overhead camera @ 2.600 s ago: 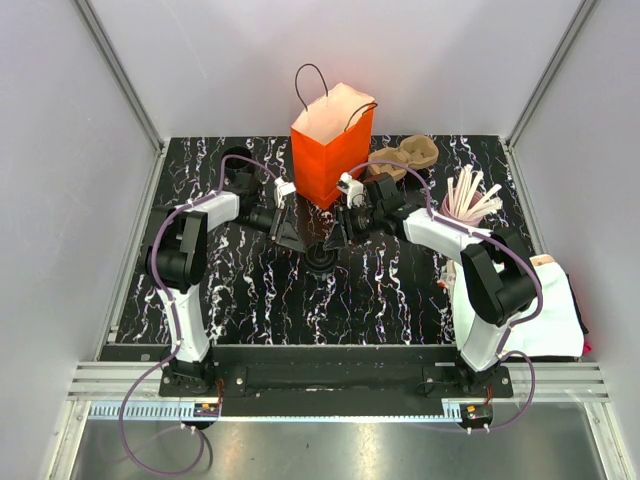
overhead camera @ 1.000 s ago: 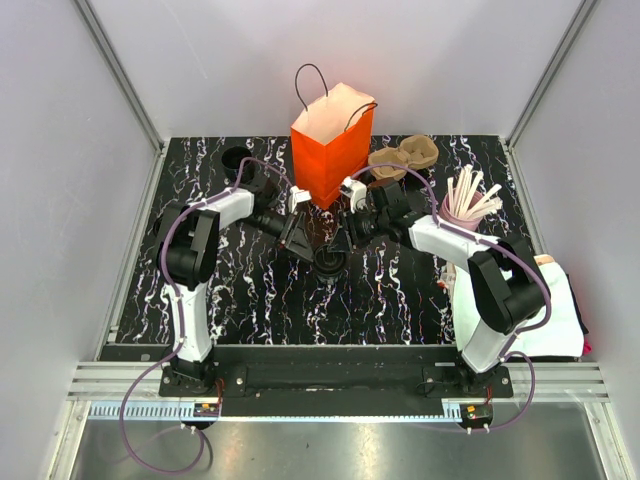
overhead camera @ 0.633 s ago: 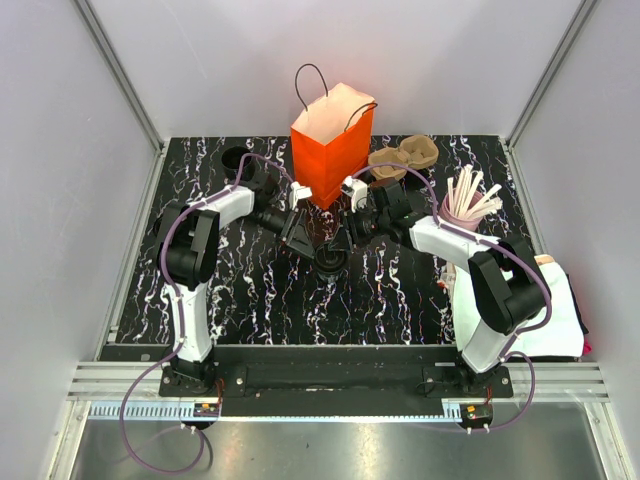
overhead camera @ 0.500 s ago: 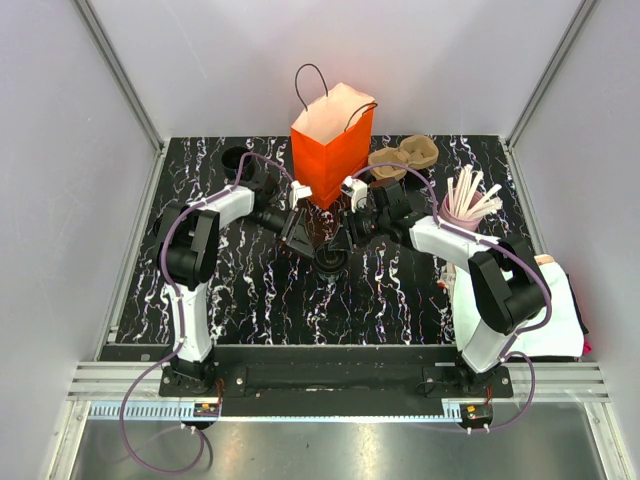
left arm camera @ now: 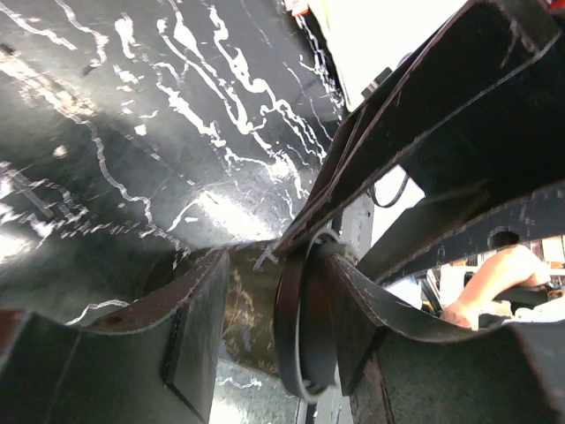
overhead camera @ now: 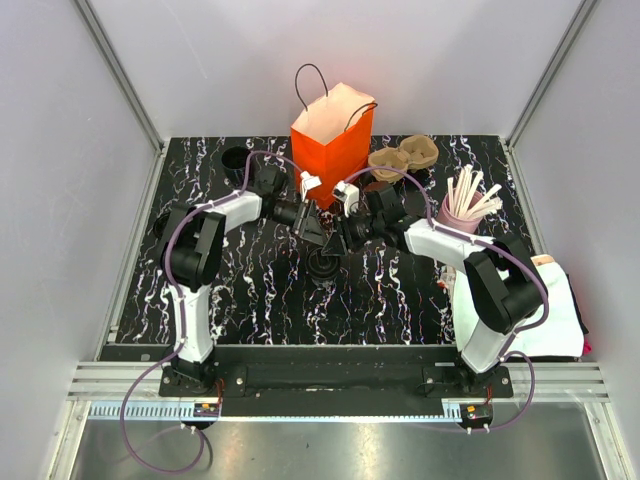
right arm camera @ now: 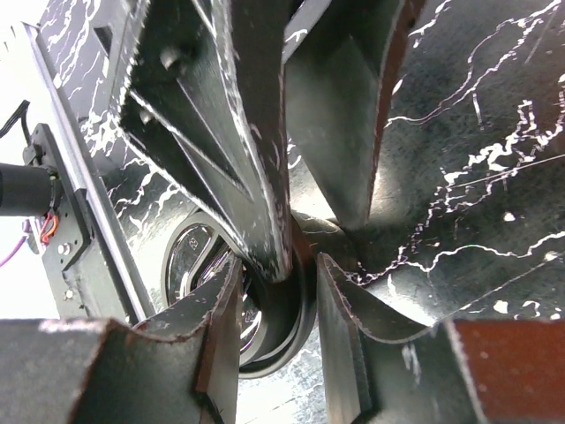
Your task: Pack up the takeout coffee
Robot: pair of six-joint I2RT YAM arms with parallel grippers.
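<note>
The takeout coffee (overhead camera: 322, 265), a small black cup with a round black lid, is at the table's middle, in front of the orange paper bag (overhead camera: 330, 150). My left gripper (overhead camera: 319, 236) and right gripper (overhead camera: 336, 242) meet over it from either side. In the left wrist view the cup (left arm camera: 247, 309) and its lid rim lie between my narrowly spaced fingers (left arm camera: 194, 336). In the right wrist view my right gripper (right arm camera: 278, 327) straddles the lid (right arm camera: 190, 261), and the left gripper's fingers (right arm camera: 221, 132) reach the lid from above. Only the right gripper looks shut on the cup.
The brown pulp two-cup tray (overhead camera: 403, 157) stands right of the bag. A pink cup with white sticks (overhead camera: 462, 205) stands at the right. A black round thing (overhead camera: 235, 158) sits at the back left. A white cloth (overhead camera: 530, 310) lies on the table at the front right.
Both grippers have drawn closer together over the cup. The left arm has reached further right, towards the bag. The cup has shifted slightly left and nearer.
</note>
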